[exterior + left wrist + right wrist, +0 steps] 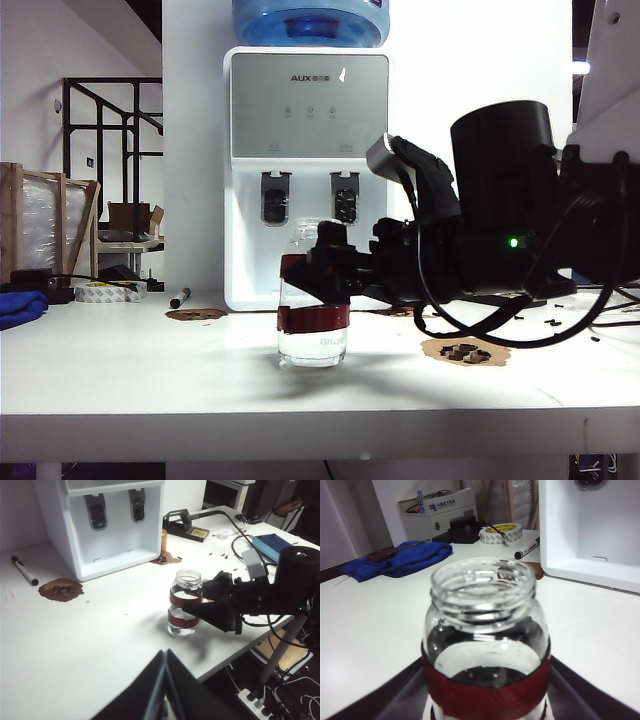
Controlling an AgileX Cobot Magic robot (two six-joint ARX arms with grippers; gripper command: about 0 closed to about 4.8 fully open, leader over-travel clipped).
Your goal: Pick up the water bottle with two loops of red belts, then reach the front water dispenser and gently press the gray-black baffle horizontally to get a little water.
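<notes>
Water bottle (314, 320) stands upright on the white bench (150, 370), just in front of the water dispenser (306, 170) and roughly between its two dark taps as the exterior view has it. Mouth open, no cap; two red bands around the body. A little clear water seems to sit at the base, hard to be sure.

Right pincer (200, 611) comes in level from the right, fingers either side of the bottle at band height. Right wrist view shows the bottle (487, 645) filling the frame, dark fingers flanking the upper band. Jaws stand wide around the glass; whether the pads already press it I cannot tell, so the grip reads as not yet confirmed. Bottle base is on the bench, not lifted.

A level approach makes sense: it keeps the bottle upright and the mouth free to go under a tap later.

Left pincer (165, 680) hangs back near the bench's front edge, well apart from the bottle, fingers pressed together, holding nothing.

Off to the side: blue cloth (402, 560), tape roll (501, 532), marker pen (25, 571).
</notes>
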